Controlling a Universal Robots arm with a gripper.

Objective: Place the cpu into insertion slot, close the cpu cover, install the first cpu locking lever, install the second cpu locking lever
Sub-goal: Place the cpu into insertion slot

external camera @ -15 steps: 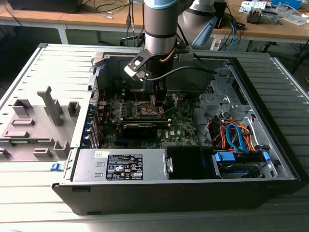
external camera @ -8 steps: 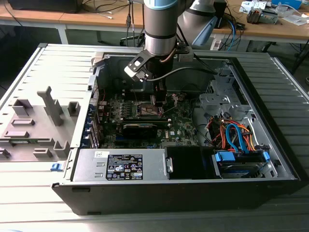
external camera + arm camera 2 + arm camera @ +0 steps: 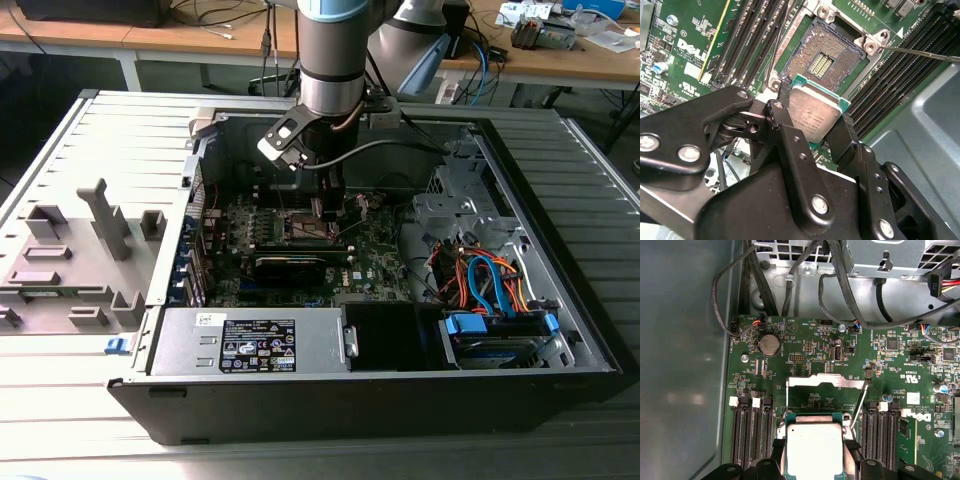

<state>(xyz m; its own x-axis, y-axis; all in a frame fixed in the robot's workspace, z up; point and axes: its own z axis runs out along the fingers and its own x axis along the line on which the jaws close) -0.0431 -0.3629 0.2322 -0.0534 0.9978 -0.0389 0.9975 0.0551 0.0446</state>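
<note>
One gripper (image 3: 812, 121), clamped on the cpu (image 3: 816, 114), held over the bare insertion slot (image 3: 823, 60); one cpu cover (image 3: 826, 381), raised.

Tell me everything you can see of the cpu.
The cpu is a small flat square chip with a silver-grey metal top carrying faint print, set on a green board that shows as a thin border. The gripper holds it, its black fingers pressing on two opposite sides. The chip hangs over the near edge of the open insertion slot, whose pins lie bare; it is not yet seated.
</note>
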